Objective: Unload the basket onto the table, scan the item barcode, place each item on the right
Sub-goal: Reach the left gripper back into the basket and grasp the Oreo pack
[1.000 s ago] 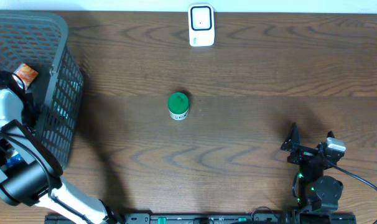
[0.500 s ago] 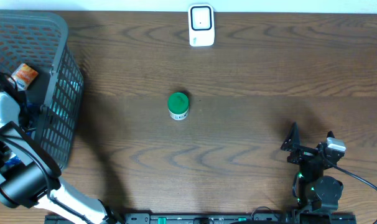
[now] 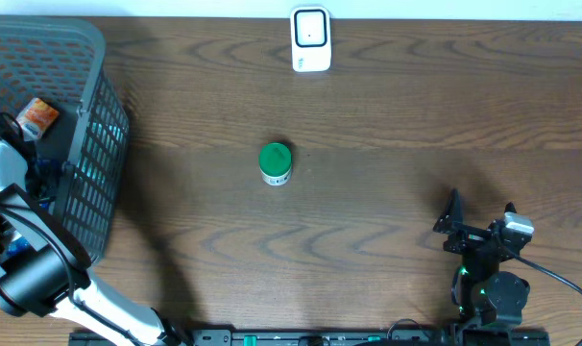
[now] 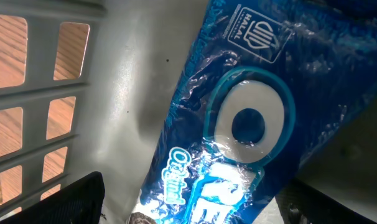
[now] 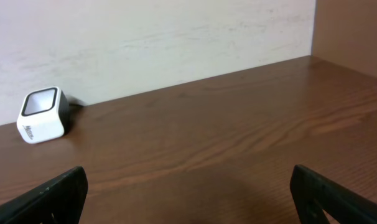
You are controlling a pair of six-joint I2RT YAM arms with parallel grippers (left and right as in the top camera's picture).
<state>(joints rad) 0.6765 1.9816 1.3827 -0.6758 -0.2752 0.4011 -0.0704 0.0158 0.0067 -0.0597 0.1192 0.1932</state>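
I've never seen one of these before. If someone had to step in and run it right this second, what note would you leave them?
Left gripper: open, down inside the basket, with a finger on either side of a blue packet; no grip on it yet.
Right gripper: open and empty, parked near the front of the table.
Things: the scanner sits at the far edge; a green-lidded jar stands mid-table.
Done: the left arm is at the packet; nothing is at the scanner.
Left: close on the packet, lift it out, show its barcode to the scanner.
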